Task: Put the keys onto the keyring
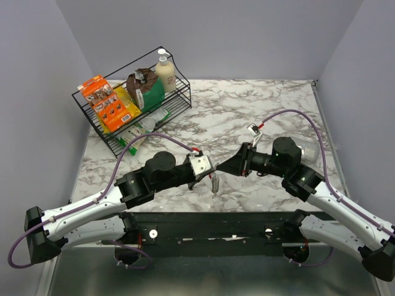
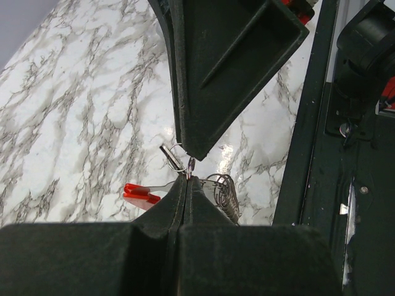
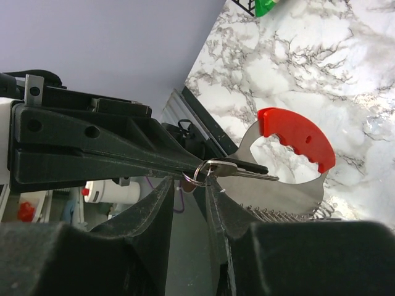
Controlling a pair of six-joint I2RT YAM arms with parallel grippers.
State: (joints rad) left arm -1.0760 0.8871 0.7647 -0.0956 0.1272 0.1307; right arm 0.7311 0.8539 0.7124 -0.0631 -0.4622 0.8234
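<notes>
Both grippers meet tip to tip just below the centre of the top view, above the near edge of the marble table (image 1: 259, 102). The left gripper (image 1: 208, 166) is pressed tight together, and at its very tips it pinches a thin wire ring (image 3: 199, 174) of the keyring (image 3: 296, 132). The red arc and silver body hang off that ring, right of centre in the right wrist view. The ribbed chain (image 3: 281, 214) dangles at the lower edge. One key (image 3: 239, 168), dark-headed, sits on that ring, lying across the silver body just beyond the fingertips. The right gripper (image 3: 188, 182) comes in from the other side, jaws a little apart, the ring in the gap. I can't tell whether they touch it. Off in the upper left of the top view stands a wire rack (image 1: 182, 98) of groceries.
</notes>
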